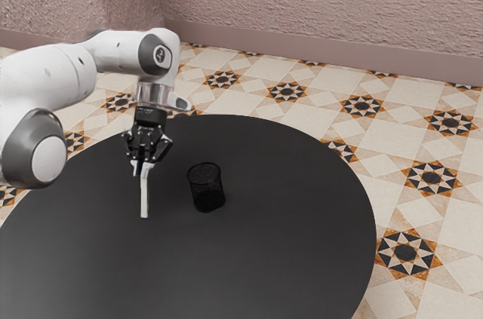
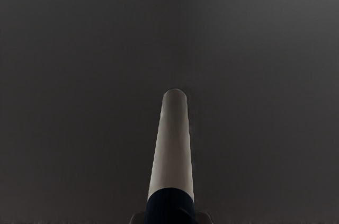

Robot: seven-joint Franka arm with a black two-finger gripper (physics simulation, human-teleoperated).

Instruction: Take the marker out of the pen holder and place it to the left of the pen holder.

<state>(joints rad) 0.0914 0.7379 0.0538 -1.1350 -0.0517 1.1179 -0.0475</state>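
There was one round table [image 1: 264, 266], and one arm [image 1: 56, 70] reached in over its edge at the exterior view's left. That arm carried one gripper [image 1: 140, 170]. Inside the table's edge there were two things in all, of two kinds: one marker [image 1: 145, 202], held upright in the gripper and nearer the edge on the arm's side, and one pen holder [image 1: 206, 191], further in from that edge. Beyond the edge lay several floor stars [image 1: 432, 177], some partly hidden, their full number unclear.
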